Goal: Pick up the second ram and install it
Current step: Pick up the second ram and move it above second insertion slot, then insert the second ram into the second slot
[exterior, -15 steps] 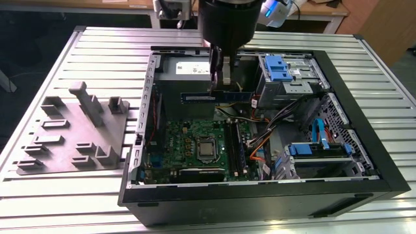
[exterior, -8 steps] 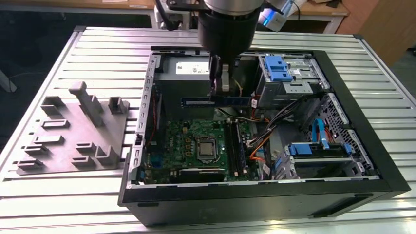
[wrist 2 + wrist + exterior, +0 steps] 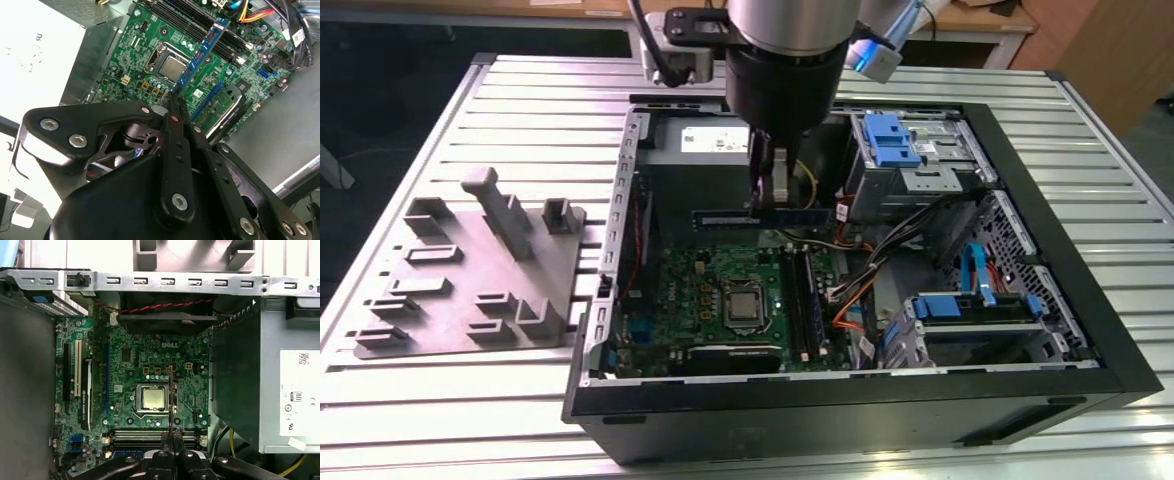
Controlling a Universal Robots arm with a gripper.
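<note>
My gripper (image 3: pixel 771 203) hangs inside the open computer case and is shut on the second ram (image 3: pixel 761 216), a narrow blue stick held level above the motherboard (image 3: pixel 710 290). In the second wrist view the ram (image 3: pixel 202 52) juts out from between the fingers (image 3: pixel 176 112), over the processor socket (image 3: pixel 170 64). In the first wrist view the ram (image 3: pixel 171 390) shows edge-on, running from the gripper (image 3: pixel 172 432) across the socket (image 3: pixel 152 398). The long black memory slots (image 3: pixel 805 300) lie below and beside it, towards the exterior view's right.
The black case (image 3: pixel 854 405) lies on a slatted metal table. A power supply (image 3: pixel 700 140) fills the case's far corner; drive cages with blue tabs (image 3: pixel 897 140) and orange and black cables (image 3: pixel 854 300) crowd the exterior view's right. A grey fixture plate (image 3: pixel 467 280) sits outside on the left.
</note>
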